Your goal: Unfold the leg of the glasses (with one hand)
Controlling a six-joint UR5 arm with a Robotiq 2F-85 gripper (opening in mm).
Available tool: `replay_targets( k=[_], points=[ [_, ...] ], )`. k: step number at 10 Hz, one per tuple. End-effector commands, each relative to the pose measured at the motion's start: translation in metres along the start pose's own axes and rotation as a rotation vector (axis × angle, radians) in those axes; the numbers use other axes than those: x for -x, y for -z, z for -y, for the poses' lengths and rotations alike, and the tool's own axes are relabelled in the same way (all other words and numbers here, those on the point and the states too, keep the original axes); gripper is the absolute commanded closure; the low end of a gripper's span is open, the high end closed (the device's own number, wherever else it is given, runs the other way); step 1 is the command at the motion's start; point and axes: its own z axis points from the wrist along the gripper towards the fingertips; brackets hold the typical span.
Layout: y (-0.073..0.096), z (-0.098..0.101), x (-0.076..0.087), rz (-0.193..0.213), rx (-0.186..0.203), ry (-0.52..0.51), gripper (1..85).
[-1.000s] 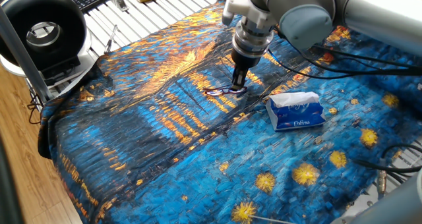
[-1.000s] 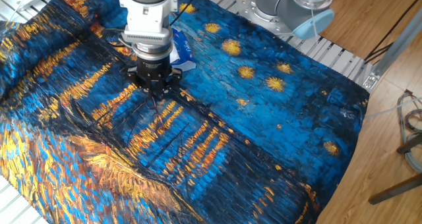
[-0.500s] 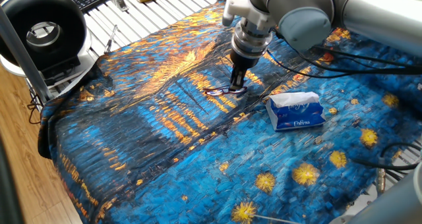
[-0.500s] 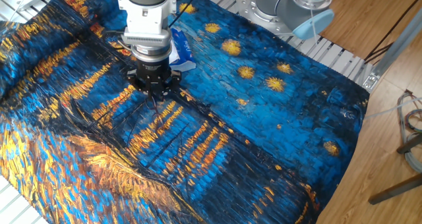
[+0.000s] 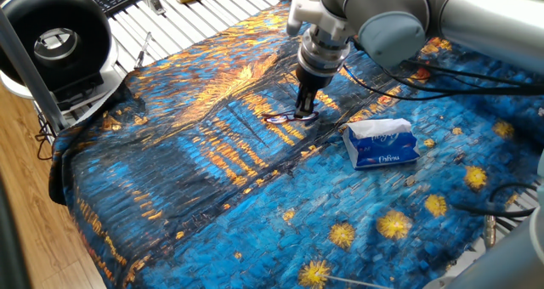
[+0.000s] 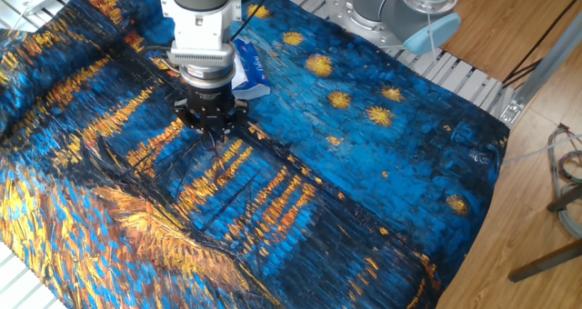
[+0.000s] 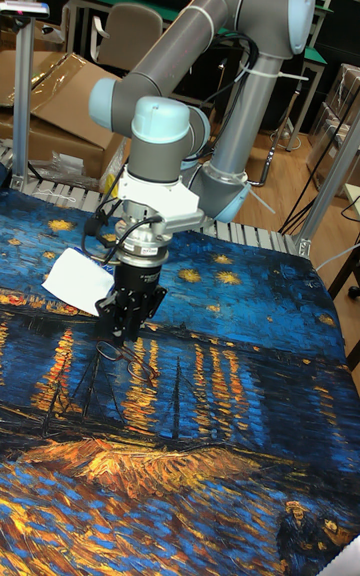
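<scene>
The hand (image 5: 305, 112) points straight down onto the glasses (image 5: 287, 117), which lie on the cloth (image 5: 204, 195) left of the tissue pack (image 5: 382, 143). Its fingers look nearly together at the frame's right end, though whether they pinch the leg is unclear.

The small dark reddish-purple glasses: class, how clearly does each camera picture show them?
One fixed view: the thin-rimmed reddish-purple glasses show fairly sharply under the black two-finger gripper. Other fixed view: gripper partly hides them, faint thin lines show. Tall fixed view: fairly clear, both thin rims show.
</scene>
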Motion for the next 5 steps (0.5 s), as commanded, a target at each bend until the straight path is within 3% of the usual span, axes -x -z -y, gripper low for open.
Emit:
replay_targets(
  k=[1,5],
  points=[
    [-0.0023,0.0031,0.0004,0.006,0.001,-0.008,54.0],
    [-0.0024,0.0031,-0.0009,-0.001,0.0,-0.009,53.3]
  ],
)
